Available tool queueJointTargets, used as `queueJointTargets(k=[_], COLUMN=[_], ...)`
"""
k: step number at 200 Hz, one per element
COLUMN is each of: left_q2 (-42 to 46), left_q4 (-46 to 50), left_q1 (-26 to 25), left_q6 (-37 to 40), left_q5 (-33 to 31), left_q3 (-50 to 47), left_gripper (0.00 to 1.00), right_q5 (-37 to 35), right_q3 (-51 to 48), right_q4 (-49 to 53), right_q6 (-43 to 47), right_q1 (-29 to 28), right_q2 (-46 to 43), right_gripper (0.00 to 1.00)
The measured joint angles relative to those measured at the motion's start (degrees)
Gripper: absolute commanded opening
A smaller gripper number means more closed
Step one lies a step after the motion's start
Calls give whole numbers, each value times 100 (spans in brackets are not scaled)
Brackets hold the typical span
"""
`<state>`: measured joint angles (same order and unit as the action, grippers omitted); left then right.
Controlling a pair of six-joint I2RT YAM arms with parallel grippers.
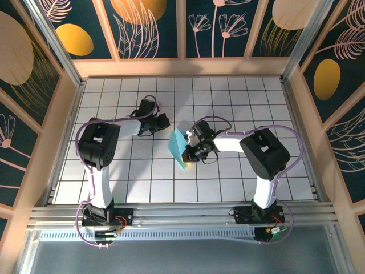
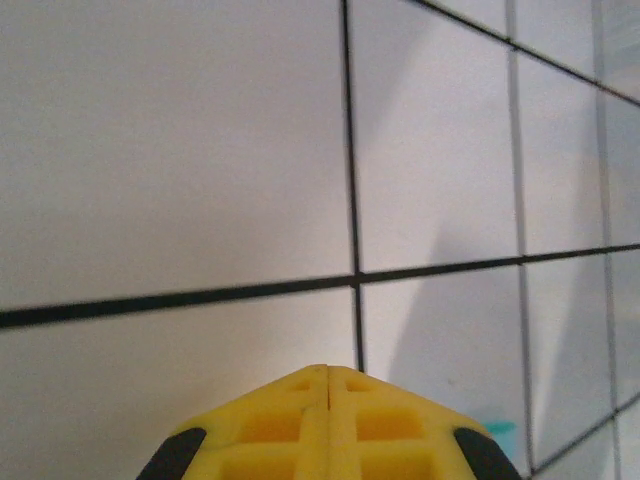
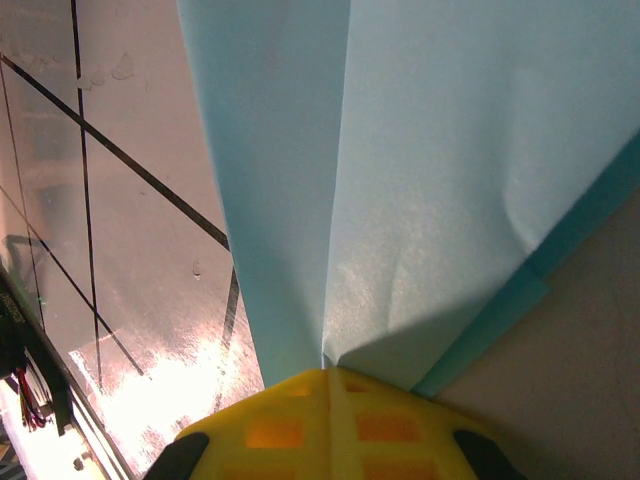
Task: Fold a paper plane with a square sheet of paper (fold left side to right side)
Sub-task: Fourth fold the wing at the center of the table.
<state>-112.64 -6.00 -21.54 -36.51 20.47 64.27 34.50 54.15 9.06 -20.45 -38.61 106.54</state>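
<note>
The top view looks steeply down from above and behind the arm bases (image 1: 105,217) at 6 o'clock and takes in the whole tiled table (image 1: 228,91). Each wrist view sits very close, facing past its gripper tip at 6 o'clock. The left gripper (image 2: 328,372) is over tiles. The right gripper (image 3: 325,370) is against the sheet of paper (image 3: 440,150), which the top view shows near centre.

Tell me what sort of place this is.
Probably a purpose-built robot test cell: a white grid-marked table boxed in by leaf-patterned wall panels, with the left arm and right arm bolted to an aluminium rail at its near edge.
</note>
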Motion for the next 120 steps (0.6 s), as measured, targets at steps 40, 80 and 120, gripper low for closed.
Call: queueJointTargets(k=[40, 80, 120], left_q2=[1126, 874, 352], left_q4=[-389, -623, -791], left_q1=[-267, -879, -968], left_q6=[-72, -302, -470], left_q5=[337, 754, 894], left_q3=[-1045, -1222, -1200], left_gripper=[3, 3, 2], right_q5=[2, 2, 2], right_q3=[4, 4, 4], right_q4=[0, 0, 0], right_q6=[61, 63, 63], right_q1=[0, 2, 2], right_q2=[0, 0, 0], right_gripper=[0, 0, 0])
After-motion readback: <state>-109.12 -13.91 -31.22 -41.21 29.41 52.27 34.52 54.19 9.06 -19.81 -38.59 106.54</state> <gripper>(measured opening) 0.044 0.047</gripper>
